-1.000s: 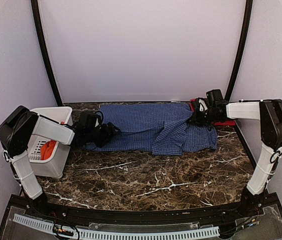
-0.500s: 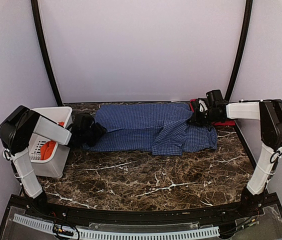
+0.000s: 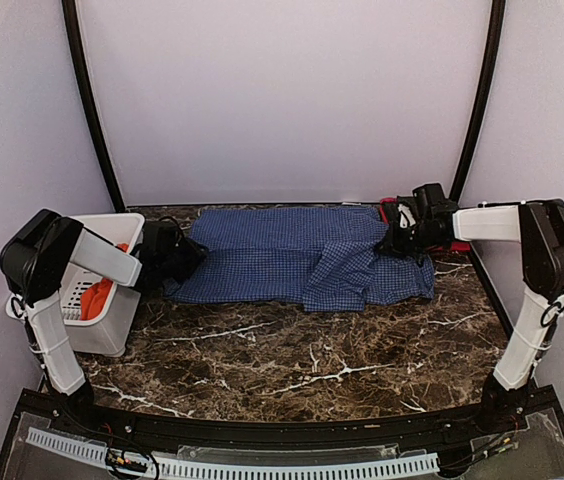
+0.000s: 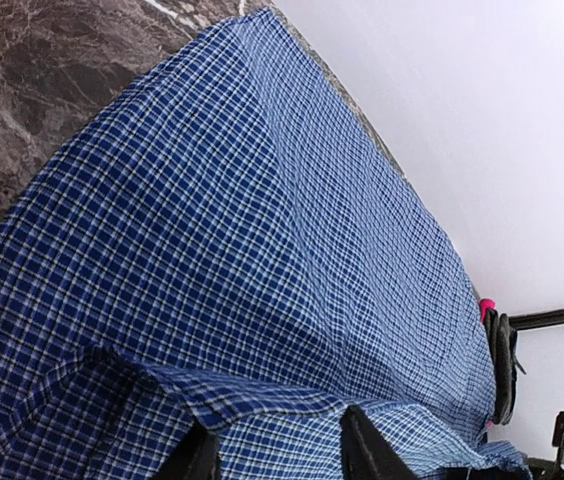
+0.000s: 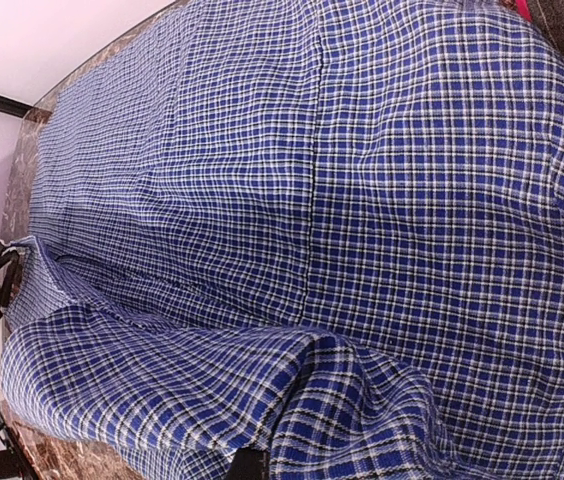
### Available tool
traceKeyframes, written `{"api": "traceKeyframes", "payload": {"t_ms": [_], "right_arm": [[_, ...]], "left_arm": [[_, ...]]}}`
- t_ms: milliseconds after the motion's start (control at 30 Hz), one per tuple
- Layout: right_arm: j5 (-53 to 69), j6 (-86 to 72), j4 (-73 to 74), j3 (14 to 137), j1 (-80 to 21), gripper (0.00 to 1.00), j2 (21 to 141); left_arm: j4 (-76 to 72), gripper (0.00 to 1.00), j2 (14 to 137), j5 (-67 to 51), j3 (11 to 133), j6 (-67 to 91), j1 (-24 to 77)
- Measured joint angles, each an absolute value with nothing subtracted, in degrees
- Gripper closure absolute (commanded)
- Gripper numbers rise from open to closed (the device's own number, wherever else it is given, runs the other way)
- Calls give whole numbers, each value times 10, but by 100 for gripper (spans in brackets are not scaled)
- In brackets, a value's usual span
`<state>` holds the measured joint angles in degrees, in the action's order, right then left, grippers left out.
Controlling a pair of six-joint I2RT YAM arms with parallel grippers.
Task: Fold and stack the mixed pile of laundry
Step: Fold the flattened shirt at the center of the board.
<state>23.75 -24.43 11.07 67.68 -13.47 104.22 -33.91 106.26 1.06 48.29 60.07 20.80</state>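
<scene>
The blue-and-white checked shirt (image 3: 292,250) lies spread along the back of the marble table, with a sleeve folded over its right part. My left gripper (image 3: 175,255) is at the shirt's left edge. In the left wrist view its jaws (image 4: 274,425) stand partly apart with the hem (image 4: 212,395) lying between and over the fingers. My right gripper (image 3: 399,237) is shut on a raised fold of the checked shirt (image 5: 362,380); only one dark finger (image 5: 252,464) shows under the cloth. The orange-red shirt (image 3: 97,296) lies in the basket.
A white slotted basket (image 3: 112,335) stands at the table's left edge beside the left arm. A red thing (image 3: 454,245) lies under the right arm at the back right. Black frame rods rise on both sides, with white walls close behind.
My left gripper has slid left to the shirt's left edge while its jaws narrowed. The right gripper has stayed shut and hardly moved.
</scene>
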Motion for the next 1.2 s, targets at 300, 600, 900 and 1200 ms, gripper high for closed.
{"api": "traceKeyframes", "payload": {"t_ms": [300,600,900,1200], "right_arm": [[238,-243,112,660,-135,100,1024],[247,-242,119,643,-135,100,996],[267,-239,130,627,-135,100,929],[286,-223,135,562,-135,100,887]], "left_arm": [[-337,99,1093,-19,524,595,193],[-329,100,1091,-39,531,596,187],[-276,100,961,-36,487,584,182],[-119,30,901,-30,519,556,182]]}}
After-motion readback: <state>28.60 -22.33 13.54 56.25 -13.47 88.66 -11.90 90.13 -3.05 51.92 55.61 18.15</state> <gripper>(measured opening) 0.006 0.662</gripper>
